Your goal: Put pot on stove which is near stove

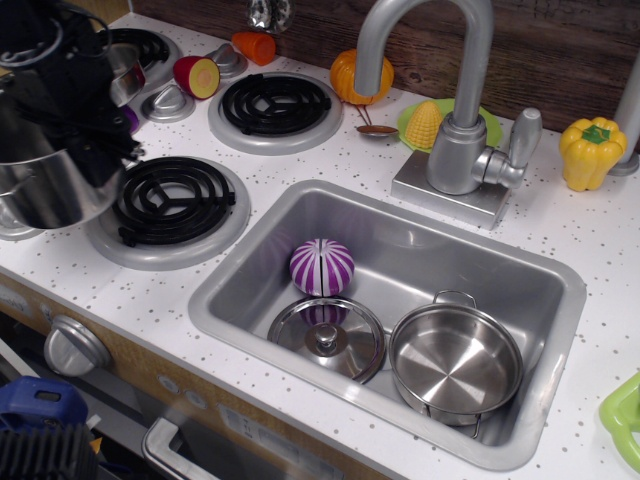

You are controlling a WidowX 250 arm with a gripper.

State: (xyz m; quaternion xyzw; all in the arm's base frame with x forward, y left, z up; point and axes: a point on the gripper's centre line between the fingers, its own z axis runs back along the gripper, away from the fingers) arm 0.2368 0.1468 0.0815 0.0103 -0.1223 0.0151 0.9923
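My black gripper (72,140) is at the far left, shut on the rim of the deep shiny steel pot (48,190). It holds the pot in the air just left of the front stove burner (170,200), a black coil in a silver ring. The pot's right side overlaps that burner's left edge in the view. My fingertips are hidden by the arm body and the pot. Two more burners lie behind: the back middle one (275,105) and the back left one (150,45), partly hidden by my arm.
A steel bowl (128,72) peeks out behind my arm. The sink (400,240) holds a shallow steel pan (455,360), a lid (326,338) and a purple striped ball (322,267). The faucet (455,120), toy vegetables and knobs (168,103) stand at the back.
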